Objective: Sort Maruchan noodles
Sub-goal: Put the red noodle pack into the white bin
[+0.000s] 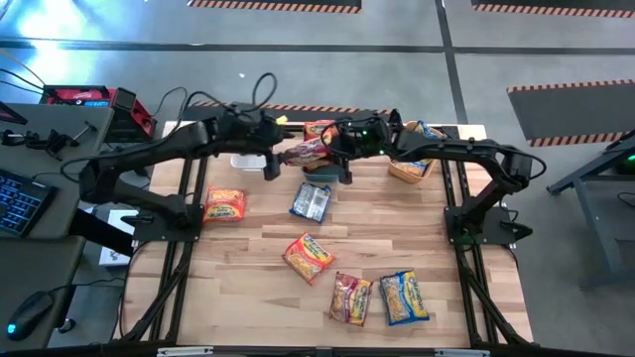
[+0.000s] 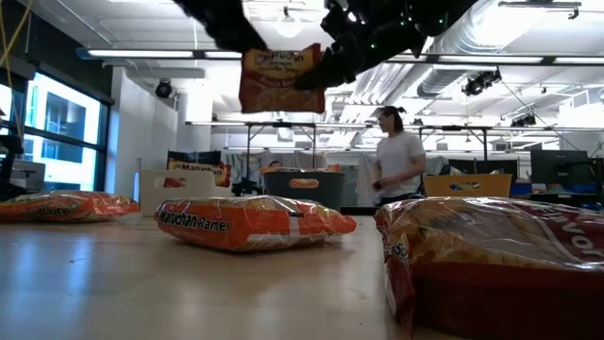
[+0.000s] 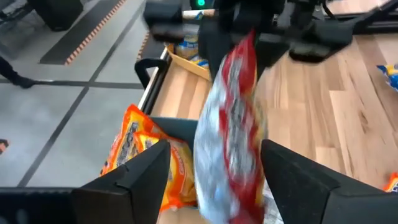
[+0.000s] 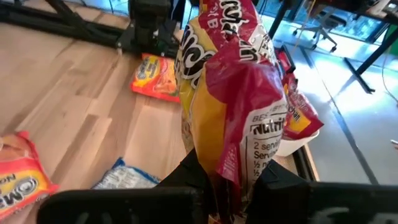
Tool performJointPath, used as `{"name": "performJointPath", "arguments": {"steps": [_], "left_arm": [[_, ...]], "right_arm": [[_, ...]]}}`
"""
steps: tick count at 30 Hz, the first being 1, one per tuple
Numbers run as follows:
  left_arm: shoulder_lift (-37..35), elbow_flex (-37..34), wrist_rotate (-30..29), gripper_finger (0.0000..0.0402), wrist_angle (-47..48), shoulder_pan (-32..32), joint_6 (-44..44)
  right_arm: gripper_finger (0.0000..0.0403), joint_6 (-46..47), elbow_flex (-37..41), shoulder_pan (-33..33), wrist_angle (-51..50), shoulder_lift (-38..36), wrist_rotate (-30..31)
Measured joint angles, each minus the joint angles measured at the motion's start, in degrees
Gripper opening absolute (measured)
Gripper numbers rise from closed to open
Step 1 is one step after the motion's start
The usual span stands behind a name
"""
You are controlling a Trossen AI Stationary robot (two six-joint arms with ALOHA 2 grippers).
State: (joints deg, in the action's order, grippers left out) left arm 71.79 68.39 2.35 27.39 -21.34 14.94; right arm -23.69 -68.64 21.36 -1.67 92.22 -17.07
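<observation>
A pink-red noodle packet point(image 1: 306, 151) hangs in the air over the table's far middle, and my right gripper point(image 1: 332, 151) is shut on it. My left gripper point(image 3: 214, 149) is open, with one finger on either side of the packet's other end point(image 3: 233, 124) and a gap showing on only one side. Loose noodle packets lie on the table: an orange one point(image 1: 224, 205), a blue one point(image 1: 312, 201), another orange one point(image 1: 309, 256), a pink-red one point(image 1: 350, 297) and a blue-and-yellow one point(image 1: 404, 297). My right gripper pinches one end of the pink-red packet point(image 4: 233, 165) between its two fingers, coming from the table's right side and slanting a little downward. The packet sticks out beyond the fingers toward the left arm, crumpled at the grip and lifted clear of the table point(image 2: 280, 80).
Three bins stand along the far edge: a white one point(image 4: 292, 143) holding a pink-red packet, a dark one point(image 3: 177, 127) holding orange packets point(image 3: 140, 155), and a tan one point(image 1: 407, 171) holding blue-and-yellow packets. A person point(image 2: 394, 156) stands in the room beyond the table. Bare wood lies at the near left.
</observation>
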Motion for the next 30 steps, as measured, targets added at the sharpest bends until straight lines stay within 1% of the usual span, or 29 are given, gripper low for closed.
{"name": "performJointPath", "arguments": {"steps": [6, 13, 17, 19, 21, 23, 30], "left_arm": [[7.60, 8.75, -0.07, 0.0243, 7.00, 1.30, 1.26], [15.07, 14.21, -0.88, 0.0243, 13.19, 2.94, 4.06], [17.17, 16.68, -5.91, 0.0242, 16.17, 3.97, 6.10], [17.53, 17.08, -8.62, 0.0235, 16.73, 4.40, 6.93], [17.53, 17.08, -9.28, 0.0219, 16.81, 4.59, 7.30], [17.51, 17.12, -9.33, 0.0194, 16.96, 4.59, 7.32], [17.51, 17.12, -8.87, 0.0078, 17.99, 4.65, 9.35]], "right_arm": [[0.0028, -1.02, 0.00, -0.04, 0.11, 1.82, 0.58], [0.0028, -1.50, 0.00, -0.04, 1.92, 1.75, 0.58], [0.0028, -1.85, 0.00, -0.04, 2.00, 1.75, 0.58], [0.0028, -1.85, 0.00, -0.04, 1.88, 1.75, 0.60], [0.0028, -1.87, 0.00, -0.04, 1.93, 1.75, 0.60], [0.0028, -1.87, 0.00, -0.02, 1.95, 1.75, 0.60], [0.0028, -1.87, 0.00, 0.00, 2.02, 1.75, 1.02]]}}
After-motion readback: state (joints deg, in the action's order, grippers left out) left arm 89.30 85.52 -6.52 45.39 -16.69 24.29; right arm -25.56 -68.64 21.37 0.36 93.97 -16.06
